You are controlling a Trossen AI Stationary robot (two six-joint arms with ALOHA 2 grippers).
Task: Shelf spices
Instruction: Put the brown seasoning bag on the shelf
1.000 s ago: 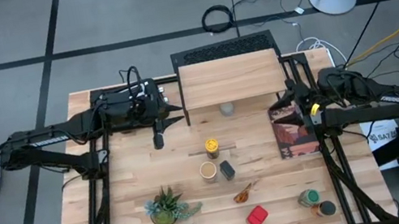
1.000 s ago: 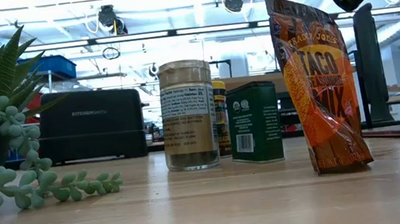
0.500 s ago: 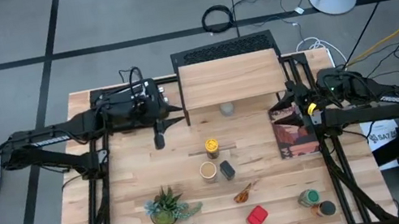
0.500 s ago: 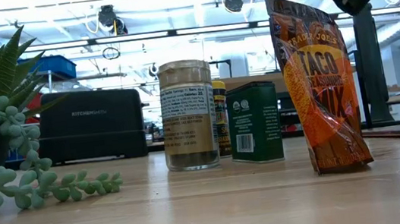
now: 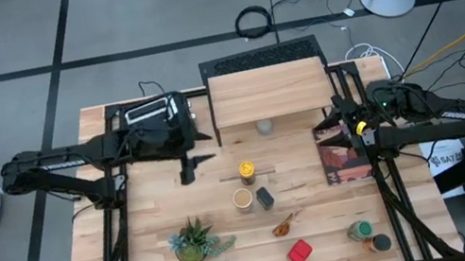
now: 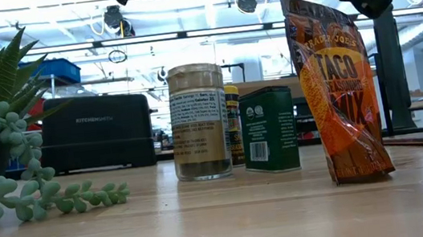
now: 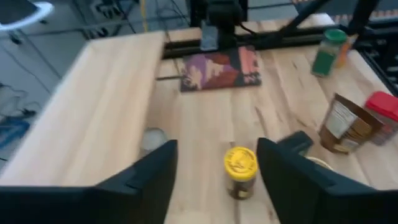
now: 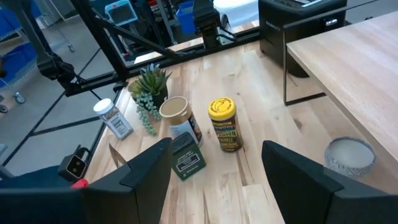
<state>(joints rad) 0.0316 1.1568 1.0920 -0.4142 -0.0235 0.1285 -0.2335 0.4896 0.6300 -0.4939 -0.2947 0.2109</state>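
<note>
Left claw (image 5: 189,165) spread, empty, by shelf's (image 5: 269,92) left end. Yellow-lidded jar (image 5: 246,169) stands upright just right of it, toward tabletop (image 5: 148,222) centre; right claw (image 5: 334,119) spread, slightly farther.

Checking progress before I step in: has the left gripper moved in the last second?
Yes. In the high view the left gripper has shifted away from the shelf, toward the yellow-lidded jar, and its fingers look wider apart.

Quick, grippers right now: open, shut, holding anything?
Left gripper: open, empty, left of the yellow-lidded jar.
Right gripper: open, empty, by the shelf.
</note>
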